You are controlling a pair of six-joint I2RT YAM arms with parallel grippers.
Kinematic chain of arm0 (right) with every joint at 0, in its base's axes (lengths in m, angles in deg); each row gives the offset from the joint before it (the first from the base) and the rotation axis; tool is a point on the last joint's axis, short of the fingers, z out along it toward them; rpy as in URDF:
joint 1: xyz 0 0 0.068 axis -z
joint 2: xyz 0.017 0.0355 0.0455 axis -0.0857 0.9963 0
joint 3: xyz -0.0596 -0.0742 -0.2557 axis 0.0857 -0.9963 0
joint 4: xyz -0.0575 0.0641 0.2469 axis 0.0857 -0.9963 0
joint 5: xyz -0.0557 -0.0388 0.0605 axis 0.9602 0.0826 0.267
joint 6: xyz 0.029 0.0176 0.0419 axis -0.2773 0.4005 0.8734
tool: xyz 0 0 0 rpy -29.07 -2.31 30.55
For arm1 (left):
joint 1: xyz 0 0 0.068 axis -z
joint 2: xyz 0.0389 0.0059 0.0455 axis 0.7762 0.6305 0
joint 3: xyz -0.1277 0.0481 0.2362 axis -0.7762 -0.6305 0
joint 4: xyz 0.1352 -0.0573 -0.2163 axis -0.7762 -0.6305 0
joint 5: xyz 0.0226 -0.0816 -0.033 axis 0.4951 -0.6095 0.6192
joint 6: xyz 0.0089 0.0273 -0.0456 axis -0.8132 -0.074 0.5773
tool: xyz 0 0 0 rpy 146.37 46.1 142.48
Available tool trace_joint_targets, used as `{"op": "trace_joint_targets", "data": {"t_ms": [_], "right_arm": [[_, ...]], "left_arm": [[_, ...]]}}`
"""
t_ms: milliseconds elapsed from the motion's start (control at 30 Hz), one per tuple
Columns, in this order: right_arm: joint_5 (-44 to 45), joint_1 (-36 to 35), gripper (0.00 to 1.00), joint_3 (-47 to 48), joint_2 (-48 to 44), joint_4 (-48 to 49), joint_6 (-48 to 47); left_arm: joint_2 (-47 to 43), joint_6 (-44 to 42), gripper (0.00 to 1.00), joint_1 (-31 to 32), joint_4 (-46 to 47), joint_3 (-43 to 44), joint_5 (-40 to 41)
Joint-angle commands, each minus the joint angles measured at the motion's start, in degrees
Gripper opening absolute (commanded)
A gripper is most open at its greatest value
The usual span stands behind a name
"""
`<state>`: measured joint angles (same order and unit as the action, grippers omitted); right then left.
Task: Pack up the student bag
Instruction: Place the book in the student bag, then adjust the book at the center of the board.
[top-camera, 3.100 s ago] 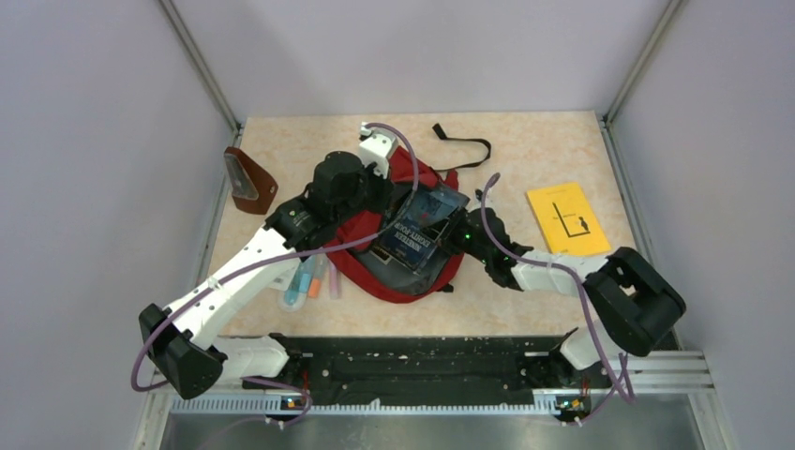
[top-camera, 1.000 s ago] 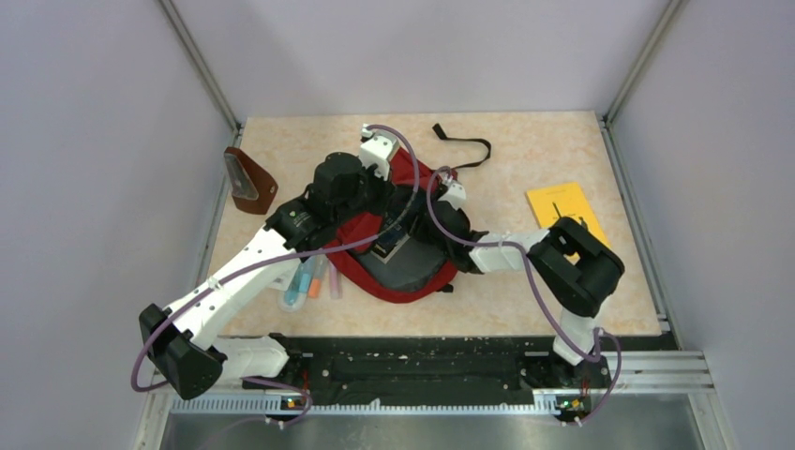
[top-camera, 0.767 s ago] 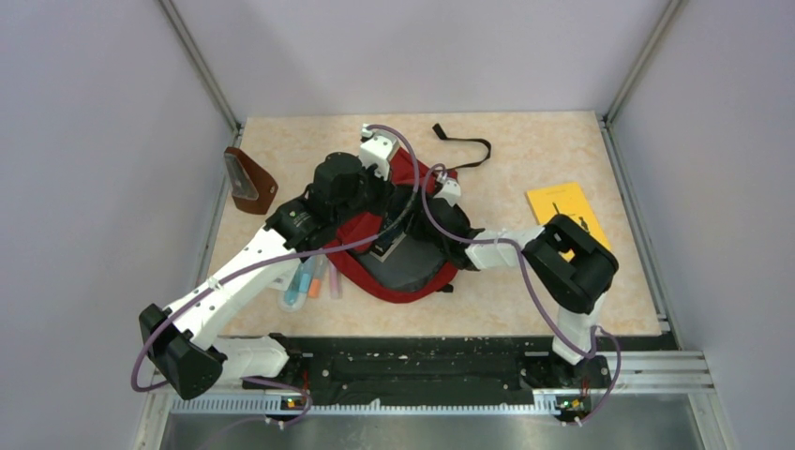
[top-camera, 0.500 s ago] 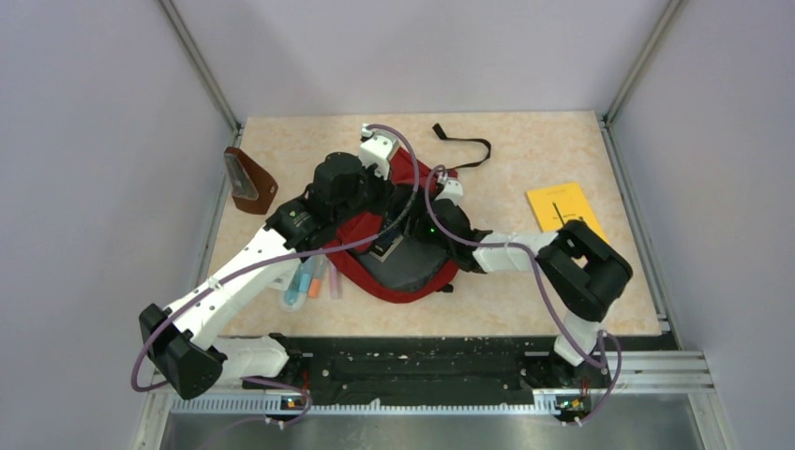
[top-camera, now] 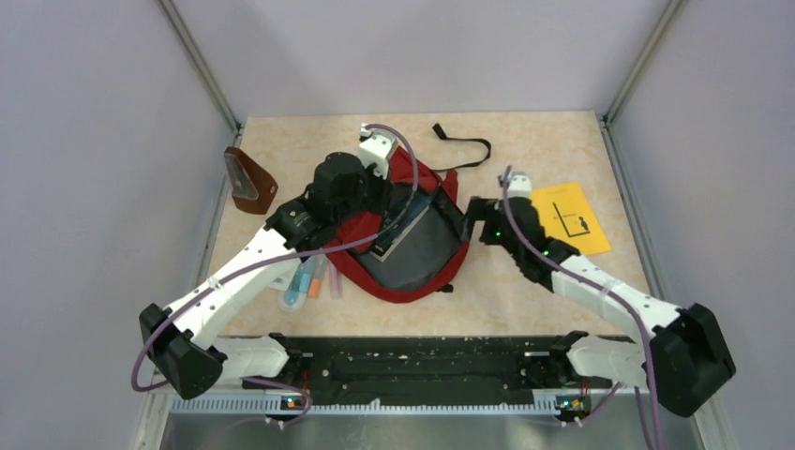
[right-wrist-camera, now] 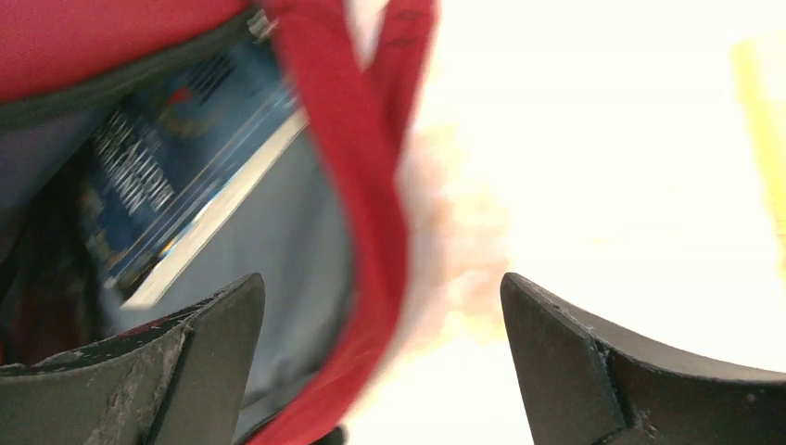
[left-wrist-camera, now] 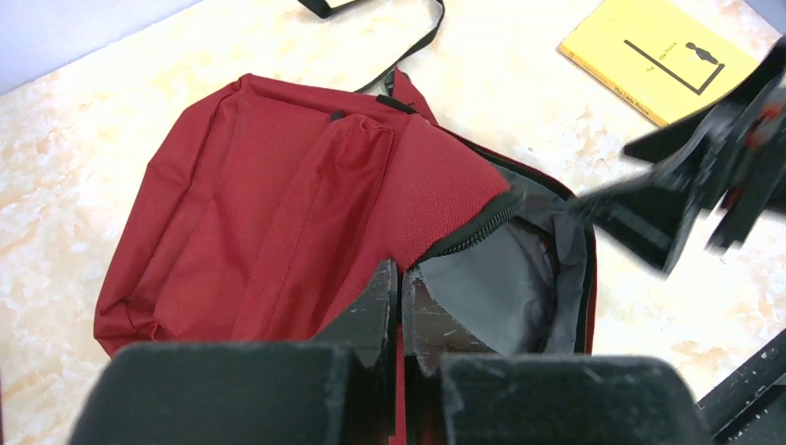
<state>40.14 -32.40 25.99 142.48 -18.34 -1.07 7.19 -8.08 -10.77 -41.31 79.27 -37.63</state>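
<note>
The right pincer (right-wrist-camera: 380, 283) has drawn back from the red student bag (left-wrist-camera: 278, 213) at mid-desk, released and empty, leaving the blue book (right-wrist-camera: 176, 185) inside. The left pincer (left-wrist-camera: 400, 287), clenched on the bag's zipper edge, holds it open; the yellow book (top-camera: 567, 217) likely comes next.

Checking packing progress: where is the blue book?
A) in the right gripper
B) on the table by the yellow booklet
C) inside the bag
C: the book lies inside the open bag, and the right gripper is open.
</note>
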Motion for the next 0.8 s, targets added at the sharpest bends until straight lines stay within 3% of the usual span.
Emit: {"op": "trace_joint_targets", "data": {"t_ms": [0, 200, 400, 767], "right_arm": [[-2.06, 11.03, 0.97, -0.52, -6.24, -6.23, -5.10], [-10.26, 25.74, 0.97, -0.28, -2.27, -3.08, -3.35], [-16.31, 37.73, 0.97, 4.06, 8.94, -0.54, -2.98], [-15.65, 49.57, 0.96, 16.82, 24.77, -3.34, -8.22]], "left_arm": [[-0.37, 0.43, 0.00, -0.48, 3.08, 0.36, 0.19], [-0.30, 0.57, 0.00, -0.66, 3.02, 0.35, -0.03], [-0.02, 0.93, 0.00, -0.76, 3.13, 0.28, -1.02], [0.50, 0.94, 0.00, -1.11, 3.00, 0.37, -0.99]]}}
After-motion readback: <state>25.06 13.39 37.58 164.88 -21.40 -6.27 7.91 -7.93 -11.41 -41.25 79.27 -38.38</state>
